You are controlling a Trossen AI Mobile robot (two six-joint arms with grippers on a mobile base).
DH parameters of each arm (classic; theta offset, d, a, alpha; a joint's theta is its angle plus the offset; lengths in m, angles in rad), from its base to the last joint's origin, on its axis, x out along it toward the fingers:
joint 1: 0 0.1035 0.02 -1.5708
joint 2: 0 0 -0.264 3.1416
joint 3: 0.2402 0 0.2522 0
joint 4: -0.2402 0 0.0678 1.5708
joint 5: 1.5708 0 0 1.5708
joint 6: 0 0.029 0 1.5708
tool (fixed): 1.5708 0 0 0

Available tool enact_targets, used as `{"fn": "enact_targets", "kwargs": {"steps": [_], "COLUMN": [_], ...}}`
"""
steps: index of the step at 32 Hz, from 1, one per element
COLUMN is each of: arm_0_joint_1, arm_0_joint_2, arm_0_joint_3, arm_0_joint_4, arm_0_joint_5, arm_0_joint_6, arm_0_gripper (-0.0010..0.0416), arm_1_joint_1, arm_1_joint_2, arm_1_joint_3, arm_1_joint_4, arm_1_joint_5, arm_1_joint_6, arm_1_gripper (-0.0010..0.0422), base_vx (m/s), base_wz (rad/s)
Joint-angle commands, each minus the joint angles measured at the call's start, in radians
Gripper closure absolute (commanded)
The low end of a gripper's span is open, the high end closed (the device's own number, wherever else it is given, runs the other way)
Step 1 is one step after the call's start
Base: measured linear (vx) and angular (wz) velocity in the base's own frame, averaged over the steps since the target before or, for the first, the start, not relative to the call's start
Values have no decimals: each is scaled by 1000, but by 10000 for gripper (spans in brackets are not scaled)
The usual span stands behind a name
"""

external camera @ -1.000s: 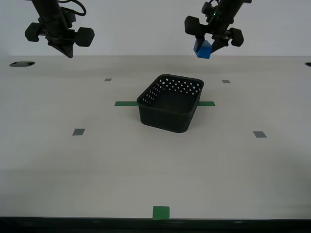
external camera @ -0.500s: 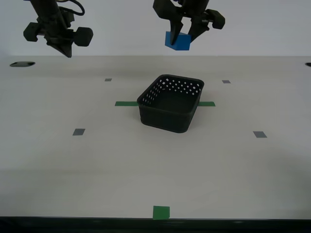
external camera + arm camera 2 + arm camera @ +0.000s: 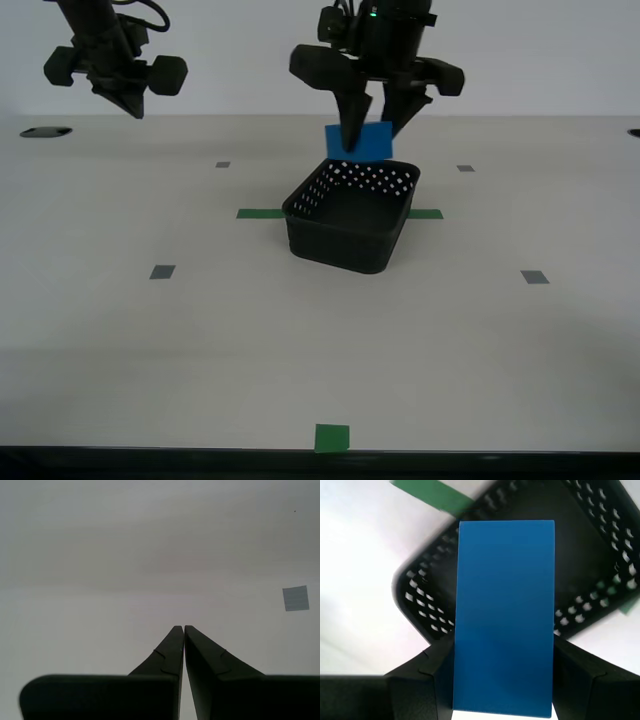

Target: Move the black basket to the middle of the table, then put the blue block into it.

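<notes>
The first gripper (image 3: pixel 372 128) clamps the blue block (image 3: pixel 359 142) between its fingers, holding it in the air just above the far rim of the black basket (image 3: pixel 350 215), which stands near the middle of the table (image 3: pixel 200 340) across a green tape strip (image 3: pixel 259 213). The second gripper (image 3: pixel 120 97), fingers pressed together and empty, hangs above the table's far left.

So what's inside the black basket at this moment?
Nothing seen in the black basket: its visible floor is bare. The blue block hangs above its far rim in my first gripper. The near wall hides some floor.
</notes>
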Motion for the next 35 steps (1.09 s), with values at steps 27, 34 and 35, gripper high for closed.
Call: {"fn": "enact_targets", "kwargs": {"steps": [27, 34, 35], "arm_0_joint_1": [1, 1, 1], "arm_0_joint_2": [-39, -39, -39], "arm_0_joint_3": [-149, -149, -149], "arm_0_joint_4": [72, 72, 72], "arm_0_joint_5": [-6, -6, -6], "arm_0_joint_6": [21, 21, 21], "arm_0_gripper": [52, 12, 12], "arm_1_joint_1": [2, 2, 2], "arm_1_joint_2": [-1, -1, -1], "arm_1_joint_3": [1, 1, 1], "arm_1_joint_4": [-31, -23, -22], "arm_1_joint_5": [1, 1, 1], "arm_1_joint_6": [3, 3, 3], "arm_1_gripper": [412, 412, 412], "base_vx": [0, 0, 0], "base_wz": [0, 0, 0]}}
